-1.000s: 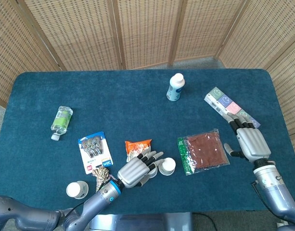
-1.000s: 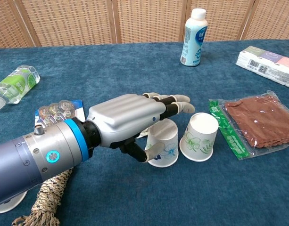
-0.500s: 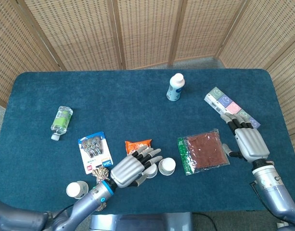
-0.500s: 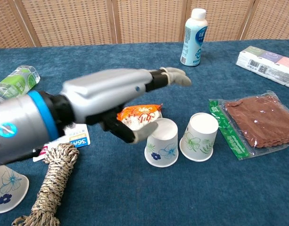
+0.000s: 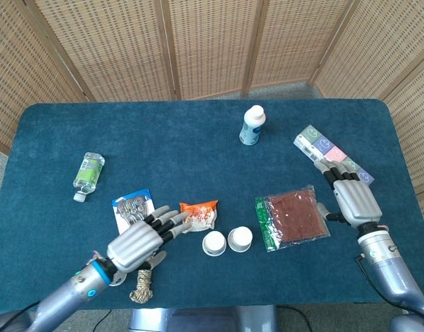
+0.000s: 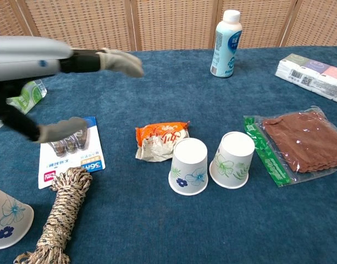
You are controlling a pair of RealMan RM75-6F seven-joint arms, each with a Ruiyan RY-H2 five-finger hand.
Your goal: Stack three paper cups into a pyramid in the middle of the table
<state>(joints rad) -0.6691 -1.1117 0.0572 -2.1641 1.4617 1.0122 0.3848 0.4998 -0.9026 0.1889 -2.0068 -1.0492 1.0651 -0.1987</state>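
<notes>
While two white paper cups printed with flowers stand upside down and touching each other near the front middle of the dark blue cloth-covered table [image 5: 198,138], the third is found far off to the left. The left cup of the pair [image 6: 188,166] carries blue flowers and the right cup [image 6: 232,159] green ones; in the head view they are seen as two white discs side by side [image 5: 214,243] [image 5: 240,238]. The third flowered paper cup [image 6: 9,218] is inverted at the front left corner of the chest view, just beside a coiled brown-and-white rope [image 6: 61,209]; in the head view it is hidden under the left arm.

The left hand [image 5: 137,241] is held above the table with its fingers spread and nothing in them, over a white-and-blue blister card of correction tapes. The right hand [image 5: 351,198] is seen only in the head view, fingers extended and apart, empty, held above the table between a clear bag of reddish-brown contents [image 5: 292,217] and a long pack of pastel tissue packets [image 5: 330,152].

An orange snack packet [image 6: 160,139] lies just behind the blue-flowered cup. A white bottle with a blue label [image 5: 252,126] stands upright towards the back, and a small clear bottle with a green label [image 5: 88,173] lies on its side at the left.
</notes>
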